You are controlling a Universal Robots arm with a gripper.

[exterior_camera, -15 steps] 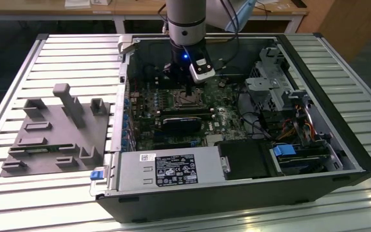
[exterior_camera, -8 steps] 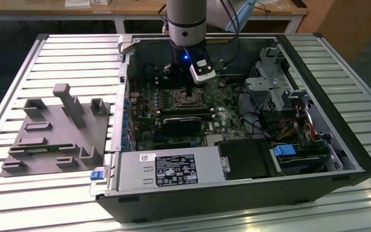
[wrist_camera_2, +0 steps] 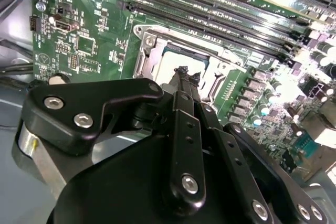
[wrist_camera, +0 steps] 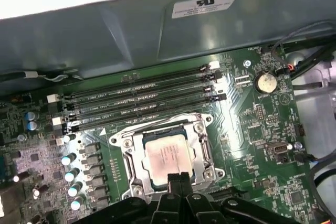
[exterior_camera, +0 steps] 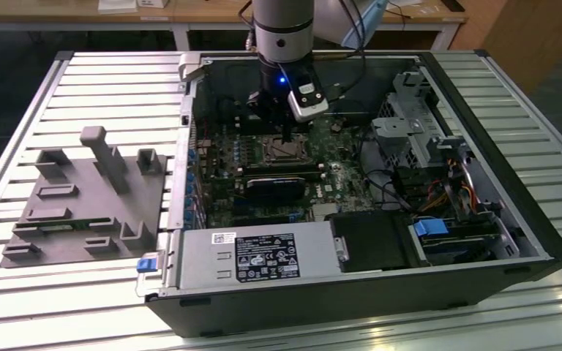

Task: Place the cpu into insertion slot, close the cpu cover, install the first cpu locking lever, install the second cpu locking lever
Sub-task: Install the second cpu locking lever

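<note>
The cpu (wrist_camera: 169, 154) lies flat in the insertion slot (wrist_camera: 202, 153) on the green motherboard (wrist_camera: 257, 145), its dull silver top facing up and showing through the large window of the cpu cover (wrist_camera: 137, 145), whose thin metal frame lies down around the chip's edges. In the second wrist view the same chip (wrist_camera_2: 184, 64) sits inside the silvery cover (wrist_camera_2: 152, 51), partly hidden behind the black fingers. The gripper (wrist_camera: 179, 178) hangs just above the near edge of the chip, with its two slim black fingertips pressed together and nothing between them; in the second wrist view the gripper (wrist_camera_2: 182, 72) shows the same closed tips pointing down at the chip. Whether the tips touch the metal cannot be told. Just beyond the socket run four long black memory slots (wrist_camera: 142, 100), and a row of small silver-topped capacitors (wrist_camera: 73, 174) stands beside the socket on another side. A round coin battery (wrist_camera: 265, 82) sits farther off on the board. In the exterior view the arm (exterior_camera: 283, 33) reaches down into the open computer case (exterior_camera: 476, 146), the gripper (exterior_camera: 287, 136) above the socket (exterior_camera: 286, 151), with a black card (exterior_camera: 279, 184) just in front of it, a grey power supply (exterior_camera: 252, 256) along the case's near side, and a grey fixture block (exterior_camera: 85, 194) lying on the slatted table (exterior_camera: 115, 80) at the exterior view's left.
</note>
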